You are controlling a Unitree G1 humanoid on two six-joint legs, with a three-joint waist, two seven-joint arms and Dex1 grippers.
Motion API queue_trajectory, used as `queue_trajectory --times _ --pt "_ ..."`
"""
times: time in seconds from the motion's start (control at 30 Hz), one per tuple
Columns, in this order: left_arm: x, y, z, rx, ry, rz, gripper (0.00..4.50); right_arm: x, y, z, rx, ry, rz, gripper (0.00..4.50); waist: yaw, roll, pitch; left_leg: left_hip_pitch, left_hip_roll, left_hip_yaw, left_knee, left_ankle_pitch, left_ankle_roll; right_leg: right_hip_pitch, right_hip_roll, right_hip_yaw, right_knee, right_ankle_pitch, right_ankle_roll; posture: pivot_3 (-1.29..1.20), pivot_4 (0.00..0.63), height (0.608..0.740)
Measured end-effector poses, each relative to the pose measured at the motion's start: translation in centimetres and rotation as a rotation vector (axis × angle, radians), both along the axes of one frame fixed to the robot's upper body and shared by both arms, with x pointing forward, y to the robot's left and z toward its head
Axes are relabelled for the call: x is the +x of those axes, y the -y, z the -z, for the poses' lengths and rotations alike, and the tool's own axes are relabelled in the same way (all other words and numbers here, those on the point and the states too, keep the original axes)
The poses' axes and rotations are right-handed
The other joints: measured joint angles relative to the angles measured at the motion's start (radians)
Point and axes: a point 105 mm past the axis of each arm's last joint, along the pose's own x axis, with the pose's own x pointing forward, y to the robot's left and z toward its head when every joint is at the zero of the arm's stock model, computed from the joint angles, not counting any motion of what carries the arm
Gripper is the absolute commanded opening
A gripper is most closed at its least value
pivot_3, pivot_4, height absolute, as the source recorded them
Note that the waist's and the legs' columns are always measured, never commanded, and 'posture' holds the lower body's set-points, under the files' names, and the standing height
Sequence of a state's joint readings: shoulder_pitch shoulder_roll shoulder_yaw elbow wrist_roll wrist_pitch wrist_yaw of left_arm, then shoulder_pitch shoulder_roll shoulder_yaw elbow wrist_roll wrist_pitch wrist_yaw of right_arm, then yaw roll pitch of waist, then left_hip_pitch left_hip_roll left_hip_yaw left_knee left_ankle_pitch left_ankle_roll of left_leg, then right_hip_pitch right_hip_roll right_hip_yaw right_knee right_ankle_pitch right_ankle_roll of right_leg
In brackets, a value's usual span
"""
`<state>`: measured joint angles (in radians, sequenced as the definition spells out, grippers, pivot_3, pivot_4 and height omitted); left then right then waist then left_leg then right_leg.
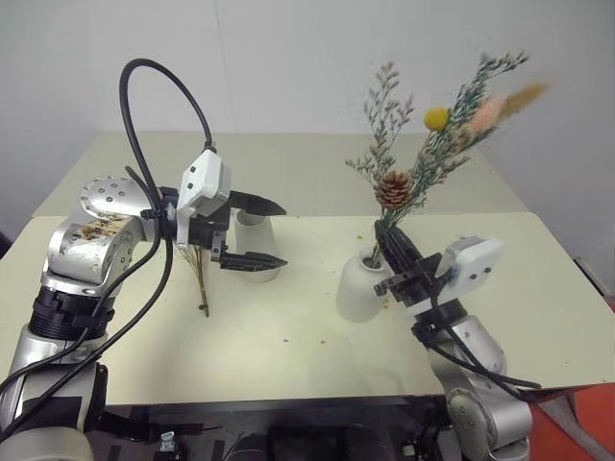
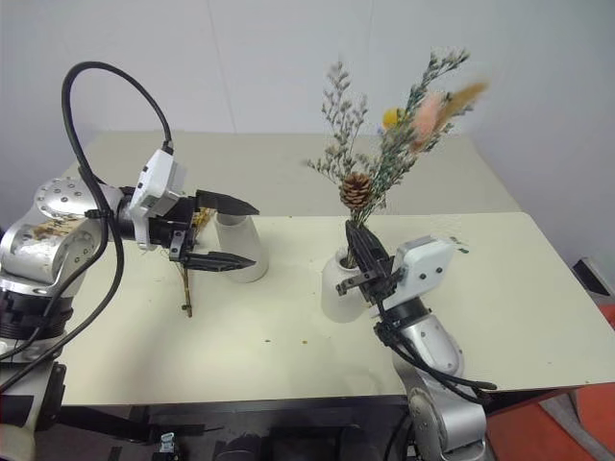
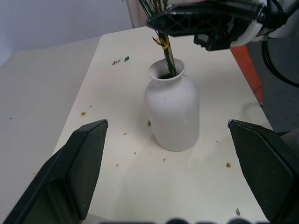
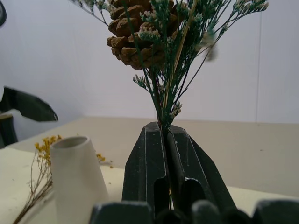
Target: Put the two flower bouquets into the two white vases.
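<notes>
Clamping the stems of the grey-green bouquet (image 1: 423, 163) between fully closed fingers, the right gripper (image 1: 392, 252) holds it upright with the stem ends inside the neck of the squat vase (image 1: 362, 286). The left gripper (image 1: 259, 233) hangs with jaws spread wide and empty, just in front of the tall vase (image 2: 240, 247). Beside that vase, the yellow bouquet (image 2: 185, 279) lies flat on the table (image 1: 288, 336).

You're looking at brushed silver arm housings, the left arm (image 1: 96, 235) dotted with small screws and ringed in black at its joint. Thick black cables (image 1: 144, 106) loop over it. White camera blocks (image 1: 204, 187) sit on both wrists, ahead of black ribbed fingers (image 3: 84, 163).
</notes>
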<state>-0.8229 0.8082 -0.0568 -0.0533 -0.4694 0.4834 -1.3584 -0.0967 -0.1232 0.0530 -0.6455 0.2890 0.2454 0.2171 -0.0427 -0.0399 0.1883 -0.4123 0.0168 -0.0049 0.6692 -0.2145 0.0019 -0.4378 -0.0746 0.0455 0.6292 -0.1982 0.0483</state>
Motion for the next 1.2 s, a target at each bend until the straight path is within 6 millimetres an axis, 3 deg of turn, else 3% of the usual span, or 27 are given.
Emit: queue_trajectory --times 0.07,0.2,0.53,0.83,1.2 --pt "0.0 0.0 0.0 -0.001 0.001 -0.003 4.50 0.0 -0.1 -0.1 -0.006 0.024 0.007 0.05 0.000 0.000 0.000 0.000 0.000 0.000 0.000 0.000 0.000 0.000 0.000 0.000 0.000 0.000 0.000 0.00 0.150 0.740" --pt "0.1 -0.1 0.0 0.000 0.006 -0.010 4.50 -0.2 -0.2 0.2 -0.031 0.060 0.011 1.05 0.001 0.000 0.000 0.000 0.000 0.000 0.000 0.000 0.000 0.000 0.000 0.000 0.000 0.000 0.000 0.00 0.150 0.740" --pt "0.1 -0.1 -0.2 0.001 0.027 -0.011 4.50 -1.0 -0.1 1.1 -0.116 0.076 -0.007 4.45 0.001 0.000 0.000 0.001 0.000 0.000 0.000 0.000 0.000 0.001 0.000 0.000 0.000 0.000 0.000 0.00 0.150 0.740" --pt "0.2 0.0 -0.1 -0.003 0.027 -0.009 4.50 -0.4 1.6 1.8 -0.185 -0.013 0.044 4.45 0.003 0.000 0.000 0.002 0.000 0.000 0.000 0.000 0.000 0.002 0.000 0.000 0.000 0.000 0.000 0.00 0.150 0.740" --pt "0.3 0.0 0.0 -0.008 0.027 -0.016 4.50 -1.3 3.4 0.6 -0.195 -0.027 0.063 4.45 0.005 0.000 0.000 0.003 0.000 0.000 0.000 0.000 0.000 0.002 0.000 0.000 0.000 0.000 0.000 0.00 0.150 0.740"
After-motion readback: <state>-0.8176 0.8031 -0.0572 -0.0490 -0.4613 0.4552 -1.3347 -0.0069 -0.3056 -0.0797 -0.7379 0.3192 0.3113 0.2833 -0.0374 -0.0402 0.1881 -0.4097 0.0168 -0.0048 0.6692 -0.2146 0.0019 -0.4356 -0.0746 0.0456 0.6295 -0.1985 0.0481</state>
